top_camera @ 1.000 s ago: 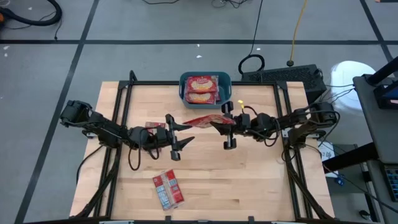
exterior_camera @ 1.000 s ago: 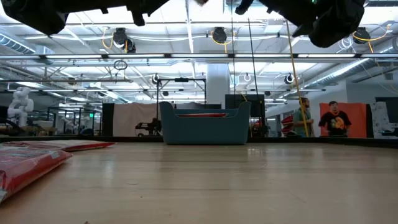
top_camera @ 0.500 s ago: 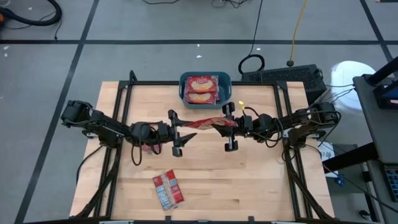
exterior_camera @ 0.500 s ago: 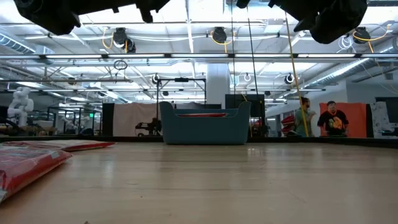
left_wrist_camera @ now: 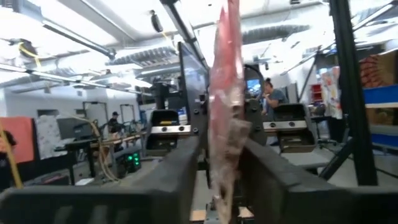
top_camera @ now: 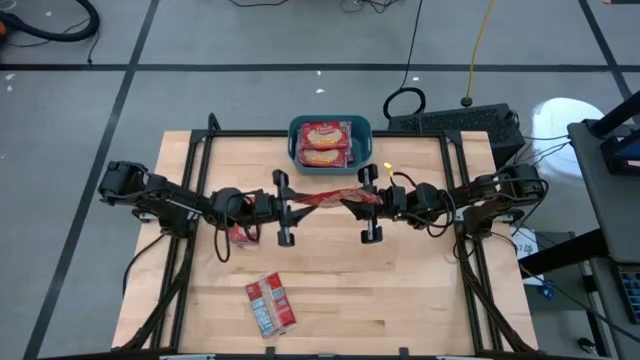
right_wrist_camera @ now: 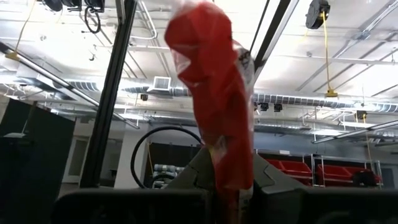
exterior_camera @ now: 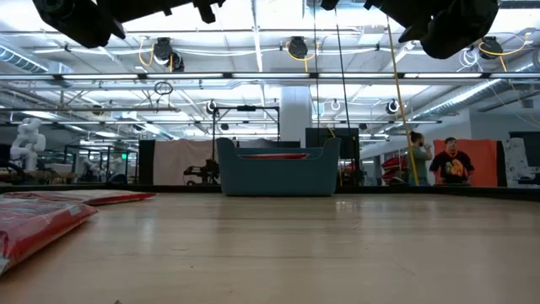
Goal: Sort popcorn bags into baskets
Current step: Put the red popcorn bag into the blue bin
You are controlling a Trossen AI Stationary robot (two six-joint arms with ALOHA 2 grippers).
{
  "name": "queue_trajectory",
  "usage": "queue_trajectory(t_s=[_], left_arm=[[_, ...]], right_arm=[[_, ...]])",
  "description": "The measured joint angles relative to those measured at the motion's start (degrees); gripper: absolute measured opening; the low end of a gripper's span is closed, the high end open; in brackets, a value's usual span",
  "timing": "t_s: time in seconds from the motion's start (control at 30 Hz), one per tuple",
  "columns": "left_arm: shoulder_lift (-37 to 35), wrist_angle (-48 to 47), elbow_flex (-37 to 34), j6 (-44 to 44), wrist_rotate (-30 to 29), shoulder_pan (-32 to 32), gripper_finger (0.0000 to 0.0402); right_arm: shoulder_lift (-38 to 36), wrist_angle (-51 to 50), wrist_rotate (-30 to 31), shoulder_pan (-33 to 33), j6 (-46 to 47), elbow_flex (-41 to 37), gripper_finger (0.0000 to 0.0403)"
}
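A red popcorn bag (top_camera: 325,197) hangs in the air between my two grippers, over the middle of the table. My left gripper (top_camera: 296,205) is closing on its left end and my right gripper (top_camera: 355,200) is shut on its right end. The teal basket (top_camera: 296,140) stands at the table's far edge with two bags (top_camera: 323,144) lying label-up inside. One bag (top_camera: 270,305) lies on the table near the front, its red-white back up. Another red bag (top_camera: 240,233) lies partly under my left arm. My left gripper has the bag's left end (left_wrist_camera: 225,149) between its two still-open fingers, coming level from the table's left. The bag stands edge-on between the fingers, clear of the table. My right gripper pinches the bag's crumpled right end (right_wrist_camera: 225,168) between its two fingers, coming level from the table's right. The bag spans toward the left gripper, lifted clear.
A black frame (top_camera: 200,160) runs along the table's sides and far edge. In the low view the basket (exterior_camera: 278,173) stands far back and red bags (exterior_camera: 34,224) lie at the left. People stand in the room behind (exterior_camera: 447,165).
My left gripper has risen slightly at the free left end of the bag held by my right gripper. Its spread fingers are closing on that end. My right gripper and the bag have kept almost still.
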Motion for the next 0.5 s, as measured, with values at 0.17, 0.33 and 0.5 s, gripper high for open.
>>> queue_trajectory(t_s=[0.17, 0.33, 0.5], left_arm=[[0.0, -0.11, 0.0, -0.53, 2.48, 0.78, 0.0018], [0.0, -0.25, 0.0, -1.67, 2.45, 0.96, 0.0031], [0.0, -1.4, -0.04, -2.2, 2.26, 0.91, 0.0016]], right_arm=[[0.0, 0.0, 0.01, -0.11, -0.55, 0.0, 0.0013], [0.0, -0.15, 0.09, -0.15, -0.1, 0.0, 0.0014], [-0.04, -2.18, 3.08, -0.13, 2.37, 0.0, 0.0038]])
